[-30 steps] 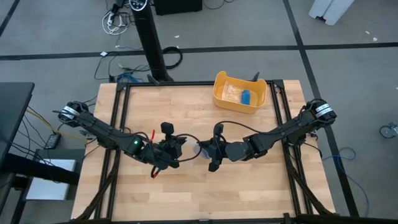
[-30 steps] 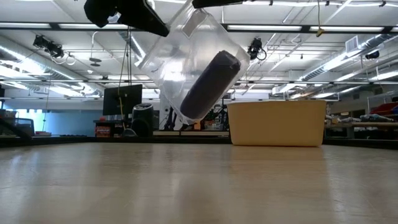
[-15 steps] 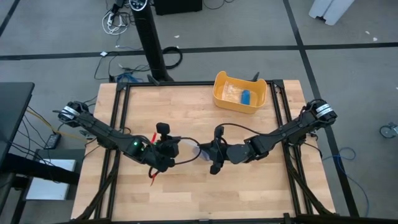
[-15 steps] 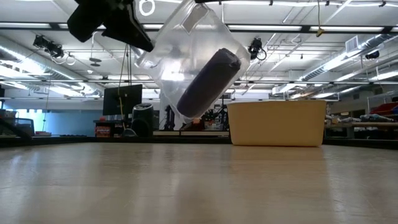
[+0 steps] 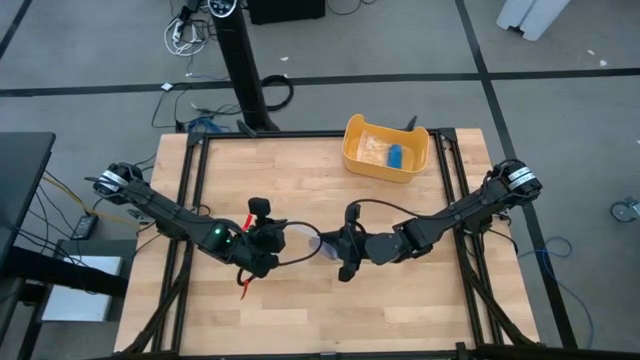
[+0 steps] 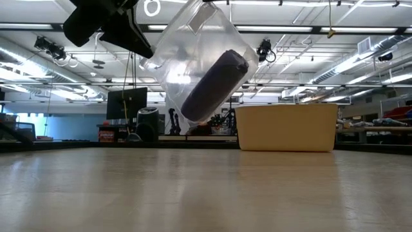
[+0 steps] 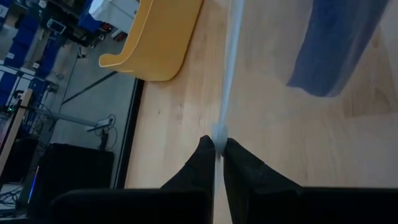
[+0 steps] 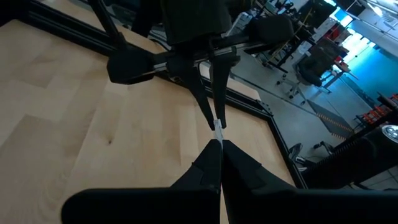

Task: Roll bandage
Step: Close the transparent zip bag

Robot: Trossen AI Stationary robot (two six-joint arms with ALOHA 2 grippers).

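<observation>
The bandage (image 6: pixel 214 85) is a dark-blue roll lying tilted inside a clear plastic wrapper (image 6: pixel 193 58), which hangs above the table's middle. It shows blue through the plastic in the left wrist view (image 7: pixel 336 43). My left gripper (image 5: pixel 270 241) is shut on the wrapper's left side. My right gripper (image 5: pixel 335 244) is shut on its right side. The two face each other closely, the wrapper (image 5: pixel 302 240) between them. My left gripper pinches a thin edge of the clear wrapper (image 7: pixel 222 124) between its two fingertips, slanting down from the table's left. The wrapper is lifted clear of the table. My right gripper pinches the opposite edge of the wrapper (image 8: pixel 217 129) between its fingertips, coming level from the table's right; the wrapper hangs below with the roll in it.
A yellow plastic tub (image 5: pixel 386 148) stands at the table's far right, holding a small blue item and clear plastic; it also shows in the low view (image 6: pixel 286 127). Bare wooden tabletop (image 5: pixel 300 310) lies toward the near edge. Black frame rails run along the table's sides.
My left gripper has drawn a little toward the table's left and down, still shut on the wrapper. The wrapper has been pulled wider on that side, and the roll inside has slid slightly lower and leftward, staying tilted.
</observation>
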